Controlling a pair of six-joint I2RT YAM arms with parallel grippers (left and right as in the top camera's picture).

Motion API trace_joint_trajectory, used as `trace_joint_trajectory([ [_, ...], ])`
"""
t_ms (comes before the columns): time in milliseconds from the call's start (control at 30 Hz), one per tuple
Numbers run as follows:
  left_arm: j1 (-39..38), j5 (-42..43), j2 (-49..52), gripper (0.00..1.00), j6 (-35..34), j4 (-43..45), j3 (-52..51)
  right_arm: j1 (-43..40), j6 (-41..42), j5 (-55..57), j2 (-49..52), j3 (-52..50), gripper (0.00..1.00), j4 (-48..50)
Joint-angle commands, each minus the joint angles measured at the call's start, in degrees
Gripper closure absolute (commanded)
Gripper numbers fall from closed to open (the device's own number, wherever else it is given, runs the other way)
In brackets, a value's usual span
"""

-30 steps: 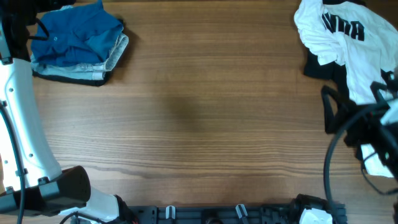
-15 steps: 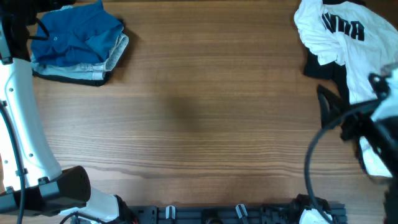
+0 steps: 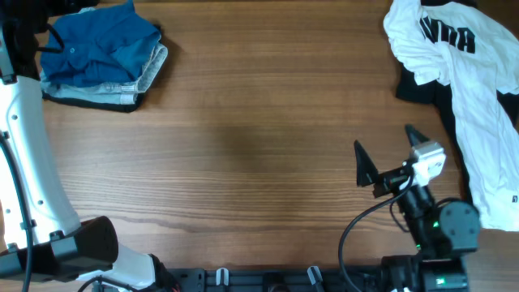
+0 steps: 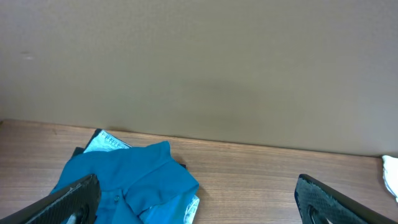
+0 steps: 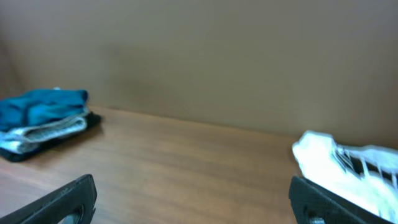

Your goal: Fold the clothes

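A folded blue shirt (image 3: 101, 49) tops a small stack at the table's far left corner, also seen in the left wrist view (image 4: 127, 186) and the right wrist view (image 5: 40, 109). A crumpled white shirt with black lettering (image 3: 454, 65) lies at the far right and trails down the right edge, over a black piece (image 3: 415, 88). My left gripper (image 4: 199, 211) is open and empty, held high above the level of the blue shirt. My right gripper (image 3: 385, 142) is open and empty above bare wood, left of the white shirt (image 5: 348, 168).
The blue shirt rests on a light grey piece (image 3: 150, 73) and a dark one underneath. The white left arm (image 3: 24, 154) runs down the left edge. A dark rail (image 3: 268, 280) borders the front. A plain wall (image 4: 199, 68) stands behind the wooden table (image 3: 243, 146).
My right arm has swung from the right edge over the white shirt inward to the left, now over bare wood near the front. The left arm and the clothes have not moved.
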Motion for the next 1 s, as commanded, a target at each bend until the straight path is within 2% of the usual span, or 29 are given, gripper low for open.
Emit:
trace_joint_trajectory([
  [0, 0.1, 0.5, 0.2, 0.0, -0.5, 0.1, -0.3, 0.5, 4.2, 6.0, -7.3, -6.6, 0.0, 3.2],
  [167, 0.1, 0.5, 0.2, 0.0, -0.5, 0.1, -0.3, 0.5, 4.2, 7.0, -12.9, -12.0, 0.0, 5.6],
  [433, 0.1, 0.5, 0.2, 0.0, -0.5, 0.1, -0.3, 0.5, 4.0, 7.0, -15.0, -17.4, 0.0, 7.4],
  [500, 0.1, 0.5, 0.2, 0.0, -0.5, 0.1, -0.3, 0.5, 4.1, 7.0, -15.0, -17.4, 0.0, 4.0],
  [967, 0.1, 0.5, 0.2, 0.0, -0.5, 0.1, -0.3, 0.5, 4.1, 7.4, -14.9, -17.3, 0.0, 4.1],
])
